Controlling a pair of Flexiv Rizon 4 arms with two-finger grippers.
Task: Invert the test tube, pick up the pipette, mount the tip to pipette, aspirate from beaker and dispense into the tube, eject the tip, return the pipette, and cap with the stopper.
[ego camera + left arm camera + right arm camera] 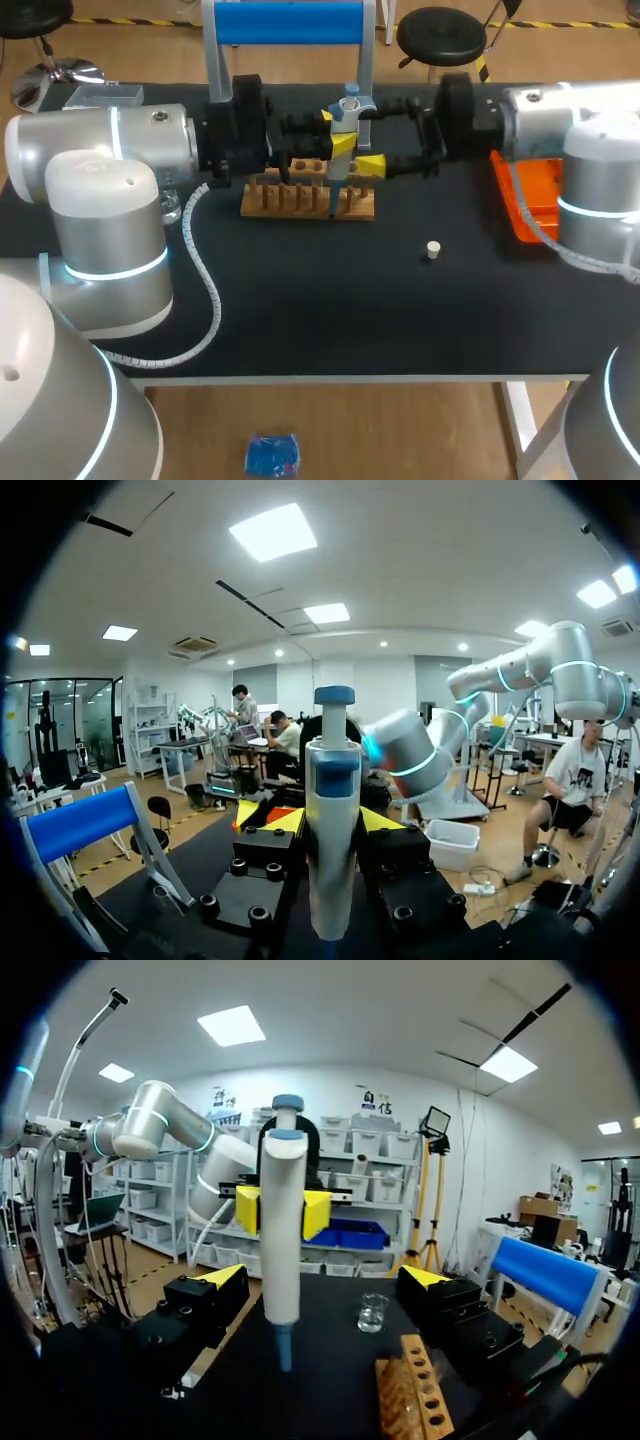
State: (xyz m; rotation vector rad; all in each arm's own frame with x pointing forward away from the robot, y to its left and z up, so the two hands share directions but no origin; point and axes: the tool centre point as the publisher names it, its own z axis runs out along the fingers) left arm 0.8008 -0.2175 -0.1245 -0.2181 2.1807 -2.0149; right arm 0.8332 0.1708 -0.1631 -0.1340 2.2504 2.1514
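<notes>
The left claw is clamped on the pipette, its two yellow tips pressing the white barrel from opposite sides just below the blue-topped plunger. The pipette stands upright, lifted above the wooden test tube rack. From overhead its narrow lower end lines up with the rack's right half, though the right wrist view leaves it unclear whether it hangs directly over the rack or just beside it. The right claw is spread wide, with one yellow-tipped finger on each side of the pipette and neither touching it. It comes in from the rack's right, opposite the left claw. A small glass beaker stands on the black bench beyond the rack's far end, as the right wrist sees it. The pale stopper lies on the bench to the right of the rack and nearer the front edge, well apart from it. An orange tray sits farther right of the rack, partly under the right arm.
</notes>
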